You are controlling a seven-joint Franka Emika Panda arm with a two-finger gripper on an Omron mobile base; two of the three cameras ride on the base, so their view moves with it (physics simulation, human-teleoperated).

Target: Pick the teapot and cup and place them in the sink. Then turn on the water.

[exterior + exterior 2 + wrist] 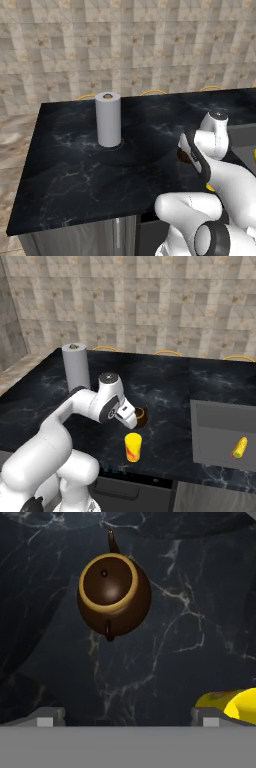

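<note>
Left base view: arm bent low over the black counter [75, 165], paper roll [108, 119] at ten o'clock.

Right base view: teapot [141, 416] just beyond the hand, cup [133, 447] nearer, sink [220, 431] at three o'clock.

Hand view: gripper [128, 717] spread wide, empty, above the teapot [113, 595] at twelve o'clock, probably lining up a grasp.

teapot [114, 594]: one, dark brown
cup [132, 446]: one, yellow
sink [220, 428]: one
paper towel roll [108, 119]: one
knobbly yellow item [239, 447] in the sink: one, perhaps a corn cob
chair backs [167, 352] behind the counter: three yellow arcs
</note>
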